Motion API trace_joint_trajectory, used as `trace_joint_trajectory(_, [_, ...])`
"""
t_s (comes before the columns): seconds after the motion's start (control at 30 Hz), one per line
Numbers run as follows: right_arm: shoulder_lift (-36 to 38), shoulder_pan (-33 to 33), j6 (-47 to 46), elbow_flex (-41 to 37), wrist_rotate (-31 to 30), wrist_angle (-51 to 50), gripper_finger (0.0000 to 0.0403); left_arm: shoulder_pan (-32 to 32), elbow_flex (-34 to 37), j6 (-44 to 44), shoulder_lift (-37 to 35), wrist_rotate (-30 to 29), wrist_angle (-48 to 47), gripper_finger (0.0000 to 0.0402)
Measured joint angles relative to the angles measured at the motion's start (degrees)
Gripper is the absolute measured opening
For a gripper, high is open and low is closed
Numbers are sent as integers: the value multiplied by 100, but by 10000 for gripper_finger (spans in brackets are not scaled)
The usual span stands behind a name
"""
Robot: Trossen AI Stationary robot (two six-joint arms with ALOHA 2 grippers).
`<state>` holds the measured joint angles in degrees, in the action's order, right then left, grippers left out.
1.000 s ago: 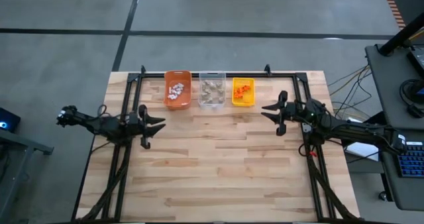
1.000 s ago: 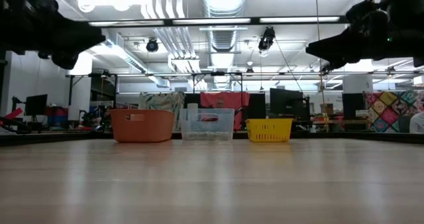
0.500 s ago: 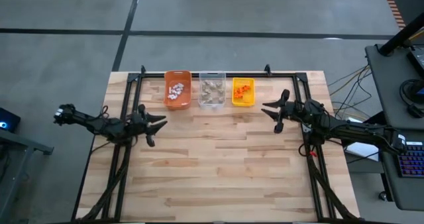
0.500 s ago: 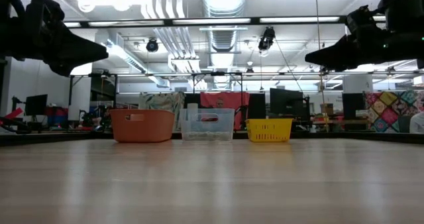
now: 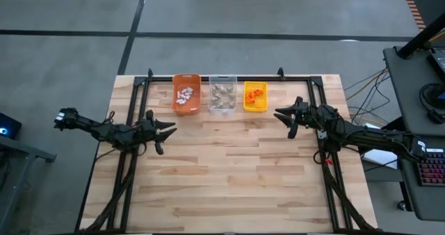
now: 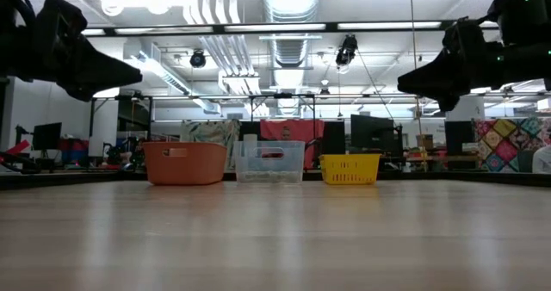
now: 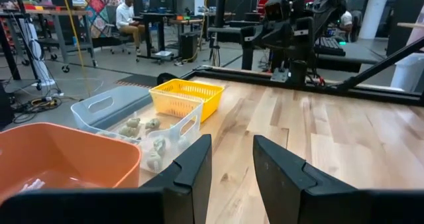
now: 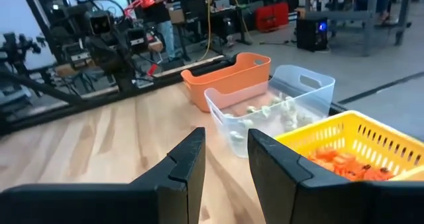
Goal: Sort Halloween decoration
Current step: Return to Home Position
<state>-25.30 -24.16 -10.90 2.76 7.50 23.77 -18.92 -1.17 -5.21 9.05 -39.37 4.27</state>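
L gripper point(image 7: 230, 142): fingers a narrow gap apart, nothing held. Arm has sunk a touch toward the table vs a sec ago. R gripper point(image 8: 226, 135): same narrow gap, empty, barely shifted, hangs over tabletop point(image 5: 229, 172).

Ahead of both, in a row:
- orange bin point(image 5: 186, 76), nearest L, w/ white trinkets point(image 5: 185, 96)
- clear bin point(image 5: 222, 78), between, w/ grey-tan trinkets point(image 5: 222, 92)
- yellow bin point(image 5: 255, 109), nearest R, w/ orange trinkets point(image 5: 254, 92)

No loose pieces seen. Sorting prob. done; arms lowering to rest.

Table point(image 5: 229, 179) matt planked wood; orange bin point(image 6: 184, 164) smooth opaque plastic.
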Motion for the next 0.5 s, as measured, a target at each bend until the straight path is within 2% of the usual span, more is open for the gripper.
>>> trace_joint_trajectory(0.23, [2,37,420,4,-27,-187,105,0,-5,0,143,1,-2,94])
trace_joint_trajectory(0.37, [96,475,757,-145,-4,-614,105,0,-7,1,217,3,-2,94])
trace_joint_trajectory(0.5, [127,645,1237,-212,-170,-856,105,0,-9,1,272,4,-11,94])
